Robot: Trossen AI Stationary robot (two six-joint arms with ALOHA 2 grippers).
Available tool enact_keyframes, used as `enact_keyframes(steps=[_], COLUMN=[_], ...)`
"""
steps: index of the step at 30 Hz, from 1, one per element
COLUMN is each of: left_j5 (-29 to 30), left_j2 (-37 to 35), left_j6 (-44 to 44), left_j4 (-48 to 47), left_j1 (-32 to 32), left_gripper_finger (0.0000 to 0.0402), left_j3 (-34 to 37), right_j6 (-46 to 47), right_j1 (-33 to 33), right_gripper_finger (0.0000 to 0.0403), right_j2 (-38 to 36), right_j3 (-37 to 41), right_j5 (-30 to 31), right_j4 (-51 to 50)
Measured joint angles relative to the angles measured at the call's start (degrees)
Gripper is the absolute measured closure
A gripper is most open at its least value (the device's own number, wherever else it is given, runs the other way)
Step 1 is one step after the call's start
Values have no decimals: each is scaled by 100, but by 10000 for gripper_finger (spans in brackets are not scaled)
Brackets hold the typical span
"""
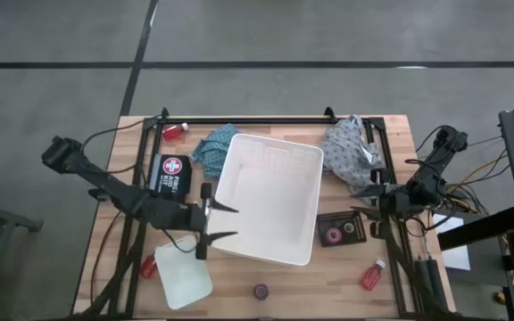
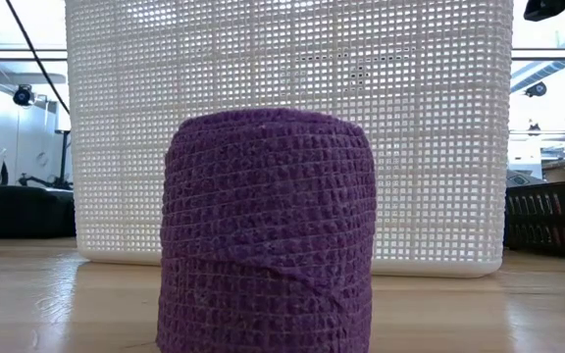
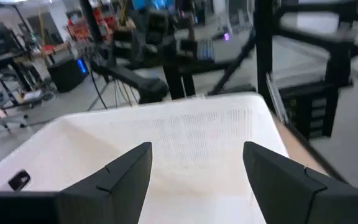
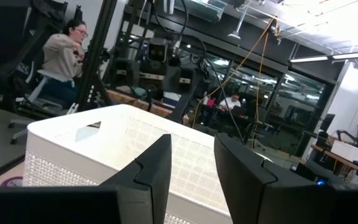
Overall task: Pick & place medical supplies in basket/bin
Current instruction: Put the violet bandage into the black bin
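Hovering at the near-left edge of the large white basket (image 1: pixel 269 200), the left gripper (image 1: pixel 220 221) has its two fingers spread well apart with nothing between them; both tips reach over the basket's left wall, pointing across its bare interior. Behind those fingers, just beside the arm, lies the small translucent tray (image 1: pixel 183 275), with a red bottle (image 1: pixel 148 267) touching its left edge.

On the basket's other side, the right gripper (image 1: pixel 358 201) points its fingers toward the basket's right wall, parted by a narrow gap and gripping nothing (the wrist camera shows only the basket rim past them). Beside those fingertips sits the flat black tray (image 1: pixel 342 229) holding two rolls. The grey patterned cloth (image 1: pixel 351 152) lies bunched just beyond the right fingers, at the basket's far-right corner, and the teal patterned cloth (image 1: pixel 214 146) at its far-left corner. A purple roll (image 2: pixel 266 231) stands upright in front of the basket; a second red bottle (image 1: pixel 372 274) lies nearer the right arm, a third (image 1: pixel 175 131) at the table's far-left.
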State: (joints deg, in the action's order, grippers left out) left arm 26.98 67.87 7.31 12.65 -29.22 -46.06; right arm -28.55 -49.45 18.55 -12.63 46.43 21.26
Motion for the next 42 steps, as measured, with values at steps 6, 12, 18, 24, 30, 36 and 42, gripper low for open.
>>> enact_keyframes(steps=[6,12,18,24,30,36,42], left_j5=[-21,-11,-5,-2,0,-2,-4], left_j2=[-563,-727,-730,-730,-730,-730,-730], left_j6=[-24,-66,-16,-2,0,2,-12], left_j4=[194,202,229,235,235,233,233], left_j1=[-76,-74,-71,-69,-69,-69,-69], left_gripper_finger=[146,146,146,145,146,147,148], left_j3=[561,831,881,892,892,892,892], right_j6=[0,0,1,0,0,2,1], right_j1=[-4,-2,-2,-2,-2,-2,-1], right_gripper_finger=[282,275,274,282,278,273,280], right_j2=[0,0,0,2,1,2,2], right_j3=[0,-2,-1,0,0,-2,-2], right_j5=[1,1,1,1,1,1,1], right_j4=[0,0,0,0,0,0,0])
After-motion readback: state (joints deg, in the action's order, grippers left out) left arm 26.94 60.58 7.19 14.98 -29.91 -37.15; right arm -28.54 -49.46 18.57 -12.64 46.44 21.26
